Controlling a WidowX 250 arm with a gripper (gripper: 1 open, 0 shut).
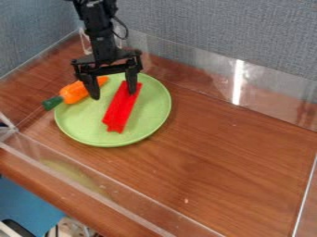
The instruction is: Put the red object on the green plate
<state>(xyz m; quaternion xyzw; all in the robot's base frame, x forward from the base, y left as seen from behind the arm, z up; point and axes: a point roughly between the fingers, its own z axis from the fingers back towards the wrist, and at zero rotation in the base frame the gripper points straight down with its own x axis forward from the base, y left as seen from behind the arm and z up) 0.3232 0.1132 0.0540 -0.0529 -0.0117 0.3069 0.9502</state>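
The red object [121,105], a long ridged bar, lies flat on the green plate [87,125], running from near the plate's far rim toward its centre. My gripper [107,81] hangs just above the bar's far end, pointing straight down, jaws spread wide with nothing between them. One fingertip [89,87] stands left of the bar, the other over its far end.
An orange carrot-shaped toy with a green end [72,93] lies against the plate's left rim. Clear plastic walls [235,79] enclose the wooden table [210,157].
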